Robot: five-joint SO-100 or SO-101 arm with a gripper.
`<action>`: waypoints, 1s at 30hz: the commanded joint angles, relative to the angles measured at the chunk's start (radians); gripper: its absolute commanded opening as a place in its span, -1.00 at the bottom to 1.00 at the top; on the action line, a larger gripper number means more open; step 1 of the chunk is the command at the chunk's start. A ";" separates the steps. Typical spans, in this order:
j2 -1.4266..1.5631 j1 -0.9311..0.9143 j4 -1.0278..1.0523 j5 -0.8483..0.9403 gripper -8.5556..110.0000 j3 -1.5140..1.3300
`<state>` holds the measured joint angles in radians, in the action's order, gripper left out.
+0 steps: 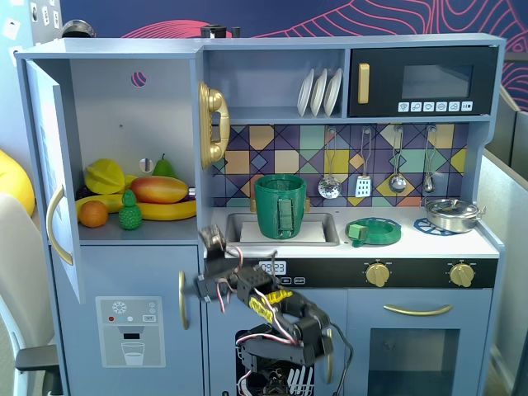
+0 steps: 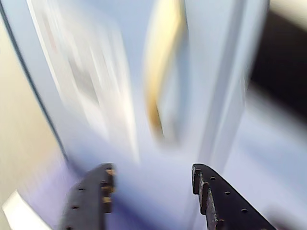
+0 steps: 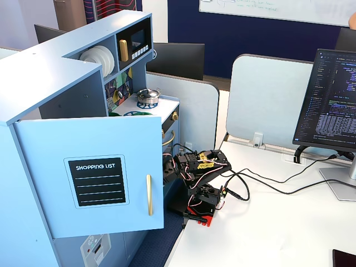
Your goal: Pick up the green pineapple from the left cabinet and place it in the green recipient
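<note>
**Claw spread and empty in front of the lower cabinet front**

Closest to us in the wrist view are the two black fingers [image 2: 93, 196] of the gripper [image 2: 153, 191], spread apart with nothing between them. Everything past them is motion-blurred, we can only make out pale blue panels and a gold handle [image 2: 160, 81].

In a fixed view from the front, the gripper [image 1: 213, 262] sits low, just below the counter edge and to the left of the sink, near the small gold handle [image 1: 182, 300] of the lower door. The arm [image 1: 285, 318] is folded up in front of the toy kitchen.

The left cabinet [image 1: 132, 99] has its door [image 1: 56, 173] swung open. On its shelf the green pineapple [image 1: 129, 211] stands upright near the front, between an orange [image 1: 93, 214] on its left and a banana [image 1: 165, 211] on its right. A mango [image 1: 159, 190], a yellow star fruit [image 1: 105, 176] and a green pear [image 1: 163, 167] sit farther back.

The green recipient [image 1: 280, 205] stands upright in the sink [image 1: 318, 228], well apart from the pineapple. A flat green lid [image 1: 375, 231] lies on the counter to its right, and a metal pot [image 1: 452, 214] sits at the far right.

In another fixed view from the side, the open door [image 3: 92, 178] with its "shopping list" panel hides the shelf.
</note>
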<state>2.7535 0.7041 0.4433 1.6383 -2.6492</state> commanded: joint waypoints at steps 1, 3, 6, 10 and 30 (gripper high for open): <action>-0.074 0.031 -0.140 -0.020 -0.55 0.193; -0.092 0.035 -0.192 -0.018 -0.53 0.225; -0.126 0.035 -0.213 -0.012 -0.53 0.290; -0.198 0.041 -0.216 0.034 -0.54 0.370; -0.529 0.038 -0.449 -0.002 -0.36 0.575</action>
<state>2.2611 0.7317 0.0844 1.6613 -2.1660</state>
